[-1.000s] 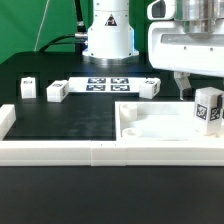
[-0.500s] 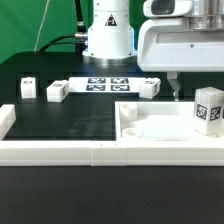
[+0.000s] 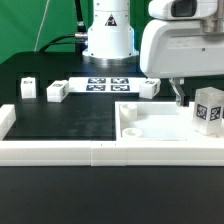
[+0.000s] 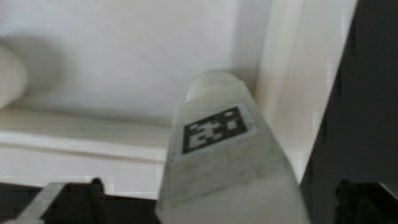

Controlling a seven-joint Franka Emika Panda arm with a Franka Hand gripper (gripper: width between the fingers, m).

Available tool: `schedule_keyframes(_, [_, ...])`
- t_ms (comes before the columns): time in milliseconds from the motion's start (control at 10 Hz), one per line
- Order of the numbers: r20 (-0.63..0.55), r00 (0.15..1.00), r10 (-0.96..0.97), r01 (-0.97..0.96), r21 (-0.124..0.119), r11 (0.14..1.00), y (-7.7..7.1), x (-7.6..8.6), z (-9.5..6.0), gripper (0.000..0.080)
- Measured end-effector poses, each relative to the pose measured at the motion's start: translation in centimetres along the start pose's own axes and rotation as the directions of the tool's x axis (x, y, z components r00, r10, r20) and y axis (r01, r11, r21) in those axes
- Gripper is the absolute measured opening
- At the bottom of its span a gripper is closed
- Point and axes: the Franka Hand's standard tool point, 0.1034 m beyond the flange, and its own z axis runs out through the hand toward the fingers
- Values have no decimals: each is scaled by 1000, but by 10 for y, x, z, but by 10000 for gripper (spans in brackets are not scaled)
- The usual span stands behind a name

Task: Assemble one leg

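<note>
A white leg (image 3: 208, 108) with a black-and-white tag stands upright at the right end of the large white panel (image 3: 150, 128). My gripper (image 3: 180, 95) hangs low over the panel, with a finger on each side of this leg. In the wrist view the tagged leg (image 4: 222, 150) lies between my two dark fingertips (image 4: 80, 203), which stand wide apart and clear of it. The gripper (image 4: 222, 208) is open and holds nothing. Three more legs lie on the black mat: two (image 3: 56, 92) (image 3: 27, 87) at the exterior view's left and one (image 3: 150, 87) near the middle.
The marker board (image 3: 105, 83) lies flat in front of the robot base (image 3: 107, 40). Long white border rails (image 3: 60, 150) run along the front and left of the mat. The panel has a raised rim and a round socket (image 3: 133, 129) near its left corner.
The gripper body swung to the exterior view's left, then back toward the right. It has stayed at the same height, and the fingers now sit on each side of the standing leg.
</note>
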Motion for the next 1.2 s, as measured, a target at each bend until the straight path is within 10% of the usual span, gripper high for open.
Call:
schedule_keyframes(200, [0,998,-61,61,0,998,2,0,0,623])
schedule_keyframes(400, [0,998,-59,59,0,998,2,0,0,288])
schedule_keyframes(800, [1,997,77,-77,9,997,2,-1,1,290])
schedule_keyframes(1200, [14,823,568,-568,31,822,-1,-2,3,290])
